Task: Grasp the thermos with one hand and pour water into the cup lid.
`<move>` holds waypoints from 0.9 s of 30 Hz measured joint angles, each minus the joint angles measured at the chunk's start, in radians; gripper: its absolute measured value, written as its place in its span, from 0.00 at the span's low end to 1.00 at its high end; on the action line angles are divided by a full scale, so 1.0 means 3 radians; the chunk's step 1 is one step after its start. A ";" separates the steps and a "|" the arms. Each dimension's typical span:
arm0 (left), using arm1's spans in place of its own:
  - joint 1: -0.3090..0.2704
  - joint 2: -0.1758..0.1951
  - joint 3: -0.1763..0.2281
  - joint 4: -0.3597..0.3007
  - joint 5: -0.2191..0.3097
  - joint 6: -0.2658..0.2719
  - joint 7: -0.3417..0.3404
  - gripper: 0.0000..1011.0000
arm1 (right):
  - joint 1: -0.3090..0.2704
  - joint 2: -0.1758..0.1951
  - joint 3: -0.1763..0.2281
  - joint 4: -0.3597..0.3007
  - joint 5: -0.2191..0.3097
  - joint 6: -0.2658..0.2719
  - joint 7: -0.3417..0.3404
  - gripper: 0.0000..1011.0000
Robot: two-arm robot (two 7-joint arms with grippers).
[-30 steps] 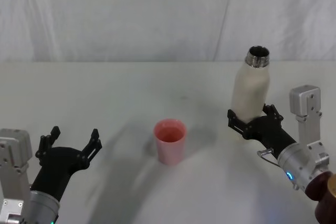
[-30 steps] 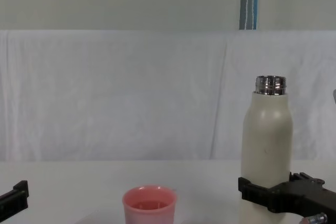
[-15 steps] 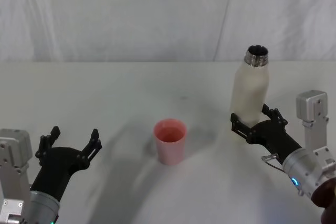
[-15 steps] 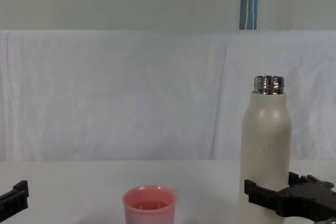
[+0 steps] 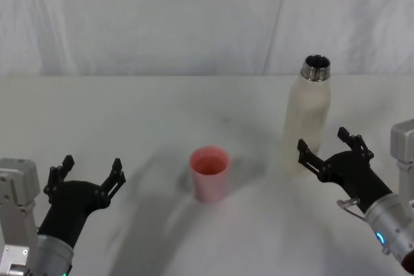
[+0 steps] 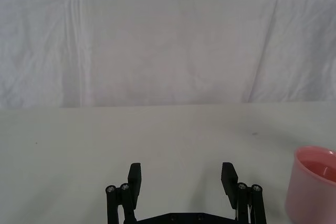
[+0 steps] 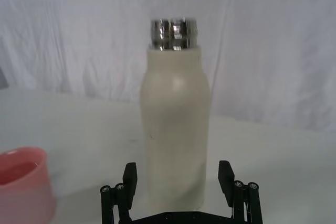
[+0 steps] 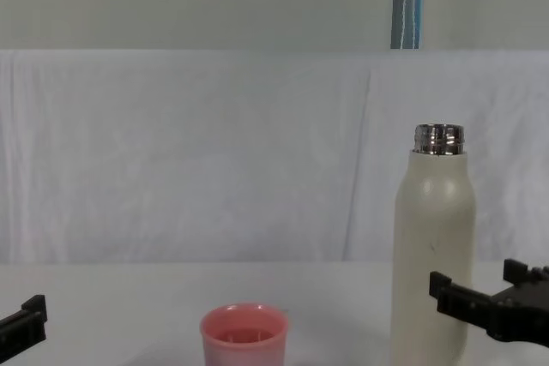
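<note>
The cream-white thermos stands upright on the table at the right, its steel neck uncapped; it also shows in the chest view and the right wrist view. My right gripper is open just in front of the bottle's base, apart from it, holding nothing. The pink cup lid stands at the table's middle, left of the thermos. My left gripper rests open at the near left, with the cup lid off to its right.
A white cloth hangs as a backdrop behind the white table. Bare tabletop lies between the cup lid and each gripper.
My right gripper has moved off the thermos's lower body and drawn back toward me and to the right. The thermos now stands free and upright. The left arm has not moved.
</note>
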State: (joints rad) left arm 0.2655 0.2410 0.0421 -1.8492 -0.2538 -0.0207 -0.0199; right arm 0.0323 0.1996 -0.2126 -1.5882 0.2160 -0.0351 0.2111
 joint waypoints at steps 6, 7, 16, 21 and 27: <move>0.0000 0.0000 0.0000 0.0000 0.0000 0.0000 0.0000 0.99 | -0.0180 -0.0031 0.0009 -0.0182 -0.0058 -0.0210 -0.0050 0.99; 0.0000 0.0000 0.0000 0.0000 0.0000 0.0000 0.0000 0.99 | -0.0224 -0.0041 0.0000 -0.0224 -0.0079 -0.0266 -0.0055 0.99; 0.0000 0.0000 0.0000 0.0000 0.0000 0.0000 0.0000 0.99 | -0.0419 -0.0083 -0.0099 -0.0343 -0.0179 -0.0389 -0.0024 0.99; 0.0000 0.0000 0.0000 0.0000 0.0000 0.0000 0.0000 0.99 | -0.0435 -0.0088 -0.0111 -0.0348 -0.0194 -0.0391 -0.0018 0.99; 0.0000 0.0000 0.0000 0.0000 0.0000 0.0000 0.0000 0.99 | -0.0430 -0.0087 -0.0108 -0.0348 -0.0192 -0.0394 -0.0018 0.99</move>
State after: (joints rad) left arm 0.2655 0.2410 0.0421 -1.8492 -0.2538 -0.0208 -0.0198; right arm -0.0968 0.1735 -0.2451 -1.6927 0.1584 -0.1532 0.2058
